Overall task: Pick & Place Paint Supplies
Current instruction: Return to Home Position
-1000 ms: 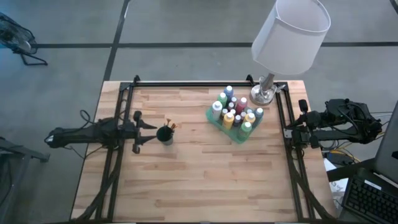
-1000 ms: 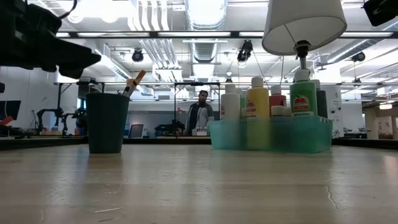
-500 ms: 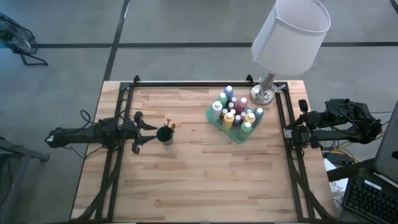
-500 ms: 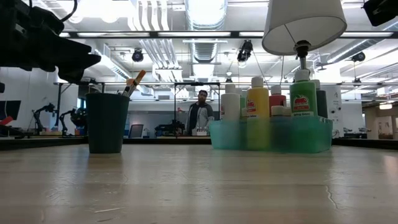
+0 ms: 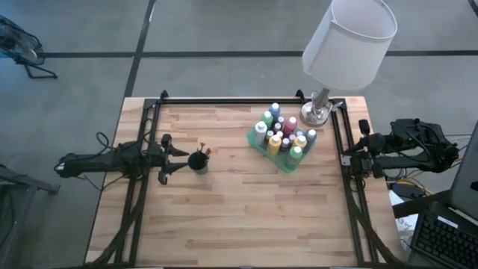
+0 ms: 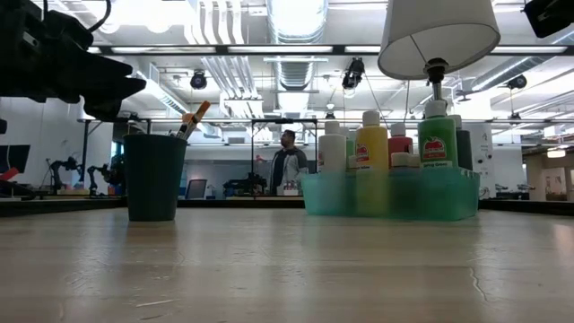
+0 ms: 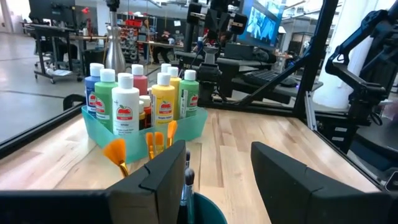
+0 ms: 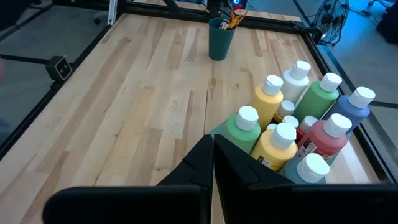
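Several paint bottles (image 5: 284, 133) with white caps stand upright in a translucent green tray (image 5: 269, 155) at the table's far right; they also show in the wrist views (image 7: 126, 106) (image 8: 283, 140). Thin brushes (image 5: 203, 148) stick up, orange bristles on top (image 7: 115, 152), out of a dark green cup (image 5: 198, 161) left of centre. My left gripper (image 7: 217, 180) is open, level and pointing toward the table's right edge, just left of and above the cup's rim (image 7: 205, 211), touching nothing. My right gripper (image 8: 213, 163) waits shut above the table's right edge (image 5: 357, 146).
A table lamp with a metal base (image 5: 317, 110) and a wide white shade (image 5: 349, 41) stands just behind the tray at the far right corner. Black rails (image 5: 142, 187) run along the table's left, right and far sides. Bare wood (image 5: 246, 217) fills the near half.
My left gripper has rolled a little about the line it points along, staying where it was beside the cup. The cup, brushes, tray and bottles have not moved.
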Robot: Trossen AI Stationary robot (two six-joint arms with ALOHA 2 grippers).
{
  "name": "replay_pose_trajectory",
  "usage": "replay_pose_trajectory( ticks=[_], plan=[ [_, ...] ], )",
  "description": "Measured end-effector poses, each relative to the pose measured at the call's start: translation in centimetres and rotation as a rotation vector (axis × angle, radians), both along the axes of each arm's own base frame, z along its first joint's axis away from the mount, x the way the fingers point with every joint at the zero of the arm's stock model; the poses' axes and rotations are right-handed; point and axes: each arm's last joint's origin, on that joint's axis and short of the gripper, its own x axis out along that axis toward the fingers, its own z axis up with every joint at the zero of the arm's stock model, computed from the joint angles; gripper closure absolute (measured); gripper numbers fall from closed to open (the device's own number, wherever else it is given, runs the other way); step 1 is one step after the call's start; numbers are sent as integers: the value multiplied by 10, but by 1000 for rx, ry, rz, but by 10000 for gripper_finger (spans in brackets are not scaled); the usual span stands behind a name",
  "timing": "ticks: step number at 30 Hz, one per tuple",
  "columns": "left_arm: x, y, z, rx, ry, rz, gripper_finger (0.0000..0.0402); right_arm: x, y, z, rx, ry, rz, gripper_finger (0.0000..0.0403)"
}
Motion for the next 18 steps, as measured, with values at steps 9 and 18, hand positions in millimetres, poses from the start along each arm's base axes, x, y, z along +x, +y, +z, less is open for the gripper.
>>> replay_pose_trajectory(
  ticks=[9, 18],
  plan=[
    [0, 0, 0, 0, -2, 1, 213, 0, 0, 0, 0, 0, 0, 394],
    [0, 0, 0, 0, -4, 1, 213, 0, 0, 0, 10, -2, 2, 394]
  ],
)
